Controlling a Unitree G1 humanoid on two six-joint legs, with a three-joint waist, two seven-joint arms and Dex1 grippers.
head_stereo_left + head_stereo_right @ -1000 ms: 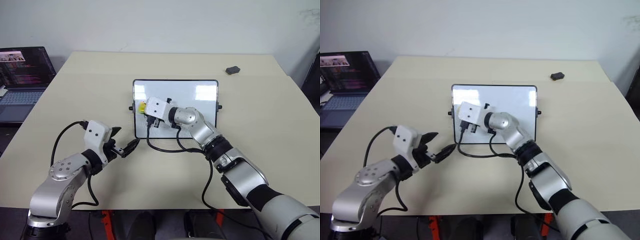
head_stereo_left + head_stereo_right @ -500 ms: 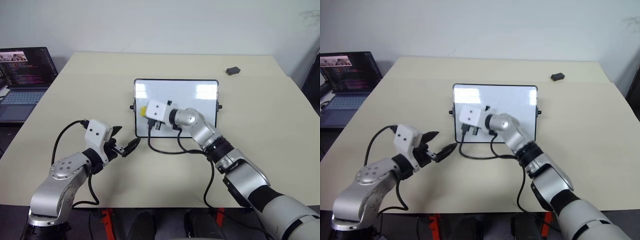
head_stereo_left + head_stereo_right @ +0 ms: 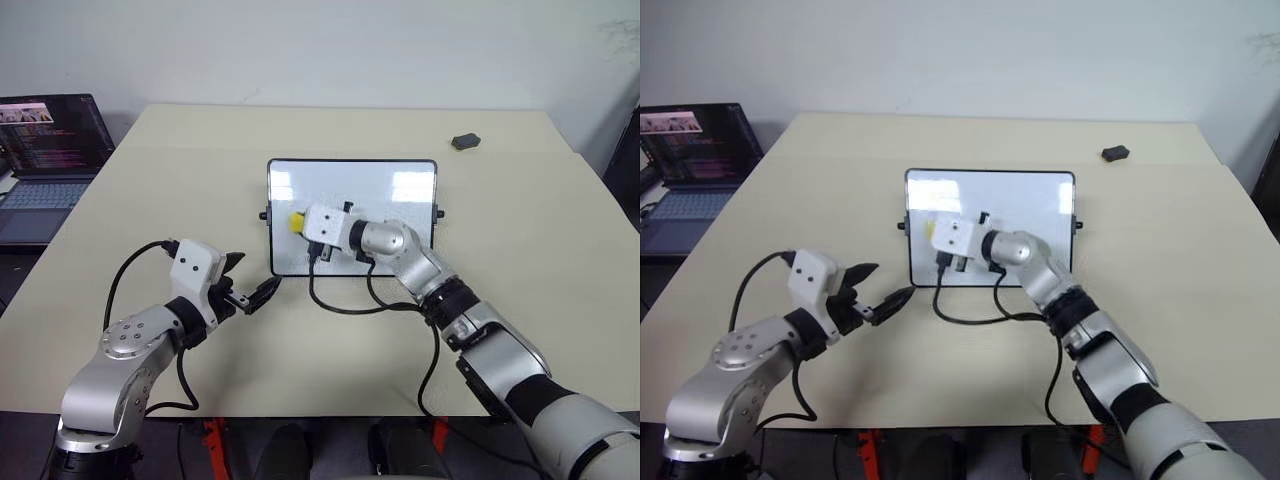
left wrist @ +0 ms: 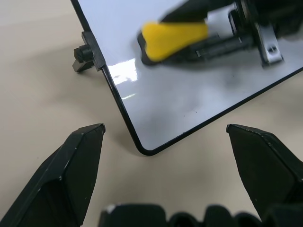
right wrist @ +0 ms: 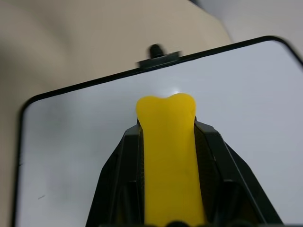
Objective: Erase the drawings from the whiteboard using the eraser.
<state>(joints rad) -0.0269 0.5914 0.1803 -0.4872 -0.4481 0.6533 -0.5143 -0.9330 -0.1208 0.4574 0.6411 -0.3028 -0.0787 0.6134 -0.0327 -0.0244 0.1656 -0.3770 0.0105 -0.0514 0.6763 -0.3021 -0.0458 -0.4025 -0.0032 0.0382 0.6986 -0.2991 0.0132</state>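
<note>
Now the right gripper (image 3: 296, 221) clamps the yellow eraser (image 3: 297, 220) against the whiteboard (image 3: 400, 195), while the left gripper (image 3: 250, 282) rests spread wide near its corner.

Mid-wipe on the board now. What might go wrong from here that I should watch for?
1. The whiteboard lies loose on the table, and the left gripper hangs open off its near corner without holding it, so wiping pressure may slide the board.
2. The right gripper pinches the eraser by its narrow sides; a hard stroke might twist it out.
3. The wrist cable trails over the board's near edge and could snag.
</note>
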